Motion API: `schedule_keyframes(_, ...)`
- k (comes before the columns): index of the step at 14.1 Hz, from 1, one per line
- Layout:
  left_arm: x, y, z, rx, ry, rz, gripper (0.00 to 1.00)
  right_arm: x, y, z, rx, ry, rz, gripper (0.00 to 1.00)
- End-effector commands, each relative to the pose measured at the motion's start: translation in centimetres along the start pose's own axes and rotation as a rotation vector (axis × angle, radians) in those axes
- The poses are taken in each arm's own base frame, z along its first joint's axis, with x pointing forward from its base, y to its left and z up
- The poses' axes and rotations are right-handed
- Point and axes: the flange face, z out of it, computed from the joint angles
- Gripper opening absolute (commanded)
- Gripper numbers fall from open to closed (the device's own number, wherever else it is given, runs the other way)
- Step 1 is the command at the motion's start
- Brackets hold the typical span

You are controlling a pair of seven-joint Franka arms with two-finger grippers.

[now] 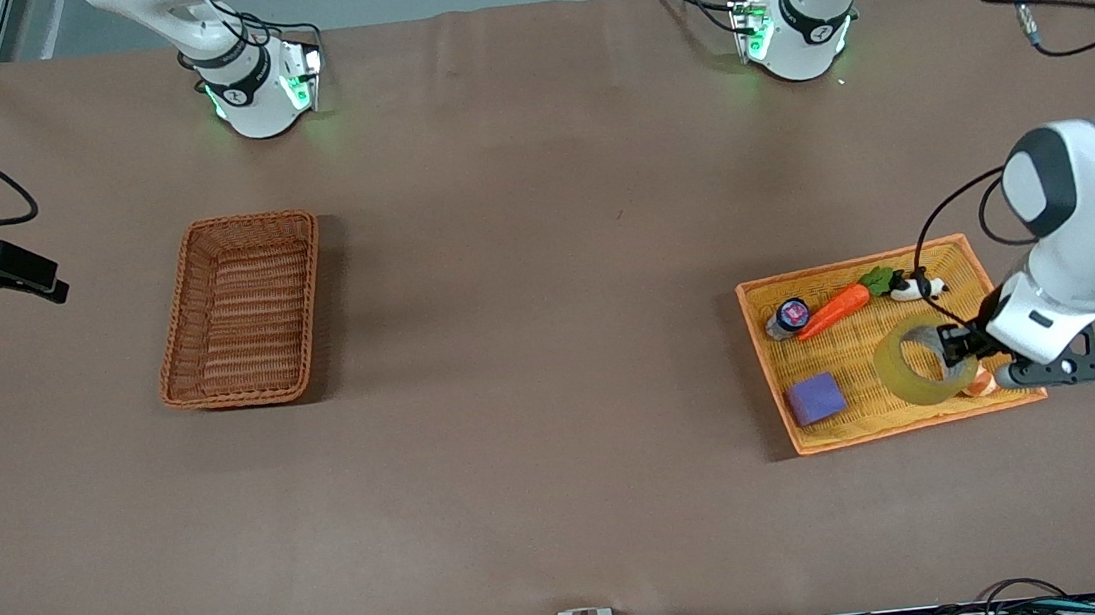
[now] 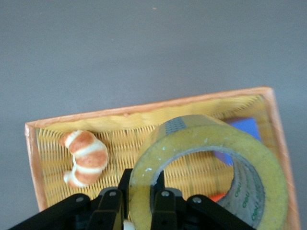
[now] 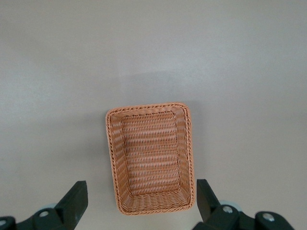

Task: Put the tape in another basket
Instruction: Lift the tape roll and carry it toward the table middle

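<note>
My left gripper point(image 2: 139, 199) has its fingers clamped across the wall of the tape point(image 1: 922, 360), one inside the core, so the roll hangs tilted over the tray point(image 1: 758, 299). Right gripper point(image 3: 139, 206) waits, fingers apart, above the wicker basket point(image 1: 241, 309), well apart from the tray.

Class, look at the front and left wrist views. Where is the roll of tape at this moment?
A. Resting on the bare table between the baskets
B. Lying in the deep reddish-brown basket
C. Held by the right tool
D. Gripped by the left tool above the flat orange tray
D: the left tool pinches the wall of the tape, one finger inside the ring, over the flat orange tray.
</note>
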Motion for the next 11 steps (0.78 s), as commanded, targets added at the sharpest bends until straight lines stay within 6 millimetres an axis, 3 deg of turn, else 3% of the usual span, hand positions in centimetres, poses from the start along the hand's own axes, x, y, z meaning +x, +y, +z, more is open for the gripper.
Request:
schedule_keyframes(1, -1.1, 4.6, -3.7, -0.012, 0.016, 0.067, 0.00, -0.3, 0.3, -0.2, -0.002, 0.008, 0.013, 1.00)
schedule_keyframes(3, -0.6, 7.9, -4.4, -0.033, 0.035, 0.114, 0.00, -0.3, 0.3, -0.2, -0.002, 0.007, 0.011, 1.00)
schedule_keyframes(7, -2.0, 18.0, -3.4, -0.079, 0.012, 0.162, 0.00, 0.1, 0.5, -0.2, 0.000, 0.028, 0.003, 1.00)
schedule_keyframes(9, -2.9, 24.0, -1.8, -0.100, -0.009, 0.190, 0.00, 0.2, 0.5, -0.2, 0.000, 0.031, 0.000, 1.00)
schedule_keyframes(11, -3.0, 30.7, 1.2, -0.133, -0.041, 0.167, 0.00, 0.0, 0.4, -0.2, 0.000, 0.024, -0.003, 1.00)
